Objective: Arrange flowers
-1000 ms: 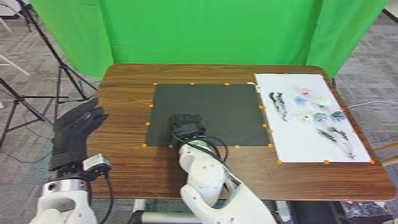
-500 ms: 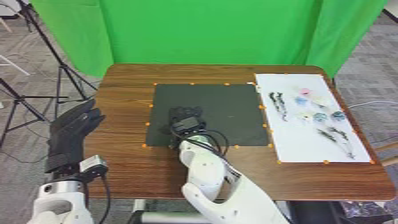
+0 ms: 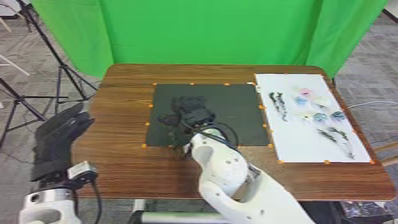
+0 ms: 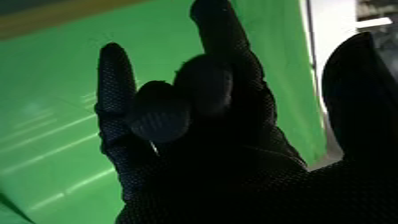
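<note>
The left hand (image 3: 55, 142) has straight fingers, the right hand (image 3: 197, 115) some bent.

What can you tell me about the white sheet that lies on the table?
The white sheet is a flat, long rectangle, paper-like, at the right side of the table, beside the dark mat. Orange marks dot its edges. Pale pink, blue and cream flower heads rest near its middle, dark stems farther left and nearer the robot.

A green curtain (image 3: 213, 35) hangs beyond the brown wooden table (image 3: 120, 100); grey floor (image 3: 378, 55), black stand (image 3: 19, 98) at left
</note>
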Controlling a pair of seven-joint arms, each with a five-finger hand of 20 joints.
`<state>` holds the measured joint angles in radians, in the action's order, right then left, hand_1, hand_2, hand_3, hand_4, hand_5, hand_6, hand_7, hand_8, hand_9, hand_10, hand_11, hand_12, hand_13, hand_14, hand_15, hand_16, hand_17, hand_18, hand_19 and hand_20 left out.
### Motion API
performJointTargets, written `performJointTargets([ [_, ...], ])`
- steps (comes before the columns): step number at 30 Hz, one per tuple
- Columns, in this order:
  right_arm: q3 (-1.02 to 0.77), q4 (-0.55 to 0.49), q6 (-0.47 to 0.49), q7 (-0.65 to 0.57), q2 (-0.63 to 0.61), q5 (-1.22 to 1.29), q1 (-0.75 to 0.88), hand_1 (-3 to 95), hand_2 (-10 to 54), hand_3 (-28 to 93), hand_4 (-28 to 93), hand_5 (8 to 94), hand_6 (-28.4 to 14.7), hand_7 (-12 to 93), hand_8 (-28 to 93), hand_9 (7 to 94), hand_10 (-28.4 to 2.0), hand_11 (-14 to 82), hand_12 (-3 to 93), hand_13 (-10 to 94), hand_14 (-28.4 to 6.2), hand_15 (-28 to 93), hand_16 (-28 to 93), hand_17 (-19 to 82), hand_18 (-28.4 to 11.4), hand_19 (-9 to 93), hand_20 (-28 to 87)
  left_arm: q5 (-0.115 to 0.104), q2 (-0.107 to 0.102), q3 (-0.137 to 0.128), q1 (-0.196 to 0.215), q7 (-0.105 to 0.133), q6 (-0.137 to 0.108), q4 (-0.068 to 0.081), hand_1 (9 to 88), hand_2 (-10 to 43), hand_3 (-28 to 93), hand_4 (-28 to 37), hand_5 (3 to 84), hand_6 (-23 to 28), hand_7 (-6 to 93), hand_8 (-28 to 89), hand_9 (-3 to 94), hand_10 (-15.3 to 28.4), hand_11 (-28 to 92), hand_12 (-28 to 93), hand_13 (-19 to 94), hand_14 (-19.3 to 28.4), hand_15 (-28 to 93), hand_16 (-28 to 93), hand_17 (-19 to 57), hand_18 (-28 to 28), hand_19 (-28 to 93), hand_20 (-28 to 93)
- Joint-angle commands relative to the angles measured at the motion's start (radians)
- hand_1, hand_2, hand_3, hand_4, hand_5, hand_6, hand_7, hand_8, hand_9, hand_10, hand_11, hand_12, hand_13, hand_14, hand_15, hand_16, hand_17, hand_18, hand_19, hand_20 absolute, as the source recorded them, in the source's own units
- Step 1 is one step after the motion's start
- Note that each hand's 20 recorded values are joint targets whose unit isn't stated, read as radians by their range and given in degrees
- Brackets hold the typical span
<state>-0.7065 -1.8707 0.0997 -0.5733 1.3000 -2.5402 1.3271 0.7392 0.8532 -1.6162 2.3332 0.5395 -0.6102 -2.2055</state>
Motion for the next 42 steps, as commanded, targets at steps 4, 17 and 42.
performJointTargets([
  [4,-0.043,-0.087,-0.037,0.115,-0.083,0.019,0.084,13.7,12.9,74,-19,70.5,-8.2,25,-10,65.3,-22.2,67.9,35.2,61,-23.3,86,30,14,-28.4,72,16,-0.020,0.002,-0.005,0.035,0.026,-0.006,-0.004,30.8,-0.2,79,-13.7,43.4,12.5,16.8,-11,35.1,20.5,43,6,25,27.2,67,-19,-7.8,22.6,59,11],
  [17,-0.048,-0.155,-0.161,-0.084,-0.271,0.038,0.034,14.4,11.8,75,-19,66.7,-7.3,25,-11,61.1,-24.6,64.0,31.7,56,-24.4,85,27,12,-28.4,72,19,-0.036,0.007,-0.022,0.097,0.052,-0.026,-0.019,29.6,0.5,80,-15.3,43.2,12.4,16.6,-11,34.9,20.6,43,7,24,27.1,67,-19,-8.0,22.6,59,11],
  [42,-0.468,-0.214,-0.136,-0.391,-0.507,0.089,0.317,26.3,1.6,76,-19,65.5,-9.7,24,-9,64.9,-21.9,70.9,36.8,63,-22.2,89,31,19,-28.4,79,18,0.077,0.037,-0.062,0.125,-0.014,-0.007,-0.022,28.3,-0.5,80,-16.6,42.5,11.8,16.3,-11,33.5,20.1,42,7,23,26.4,66,-18,-8.7,22.1,57,12],
])
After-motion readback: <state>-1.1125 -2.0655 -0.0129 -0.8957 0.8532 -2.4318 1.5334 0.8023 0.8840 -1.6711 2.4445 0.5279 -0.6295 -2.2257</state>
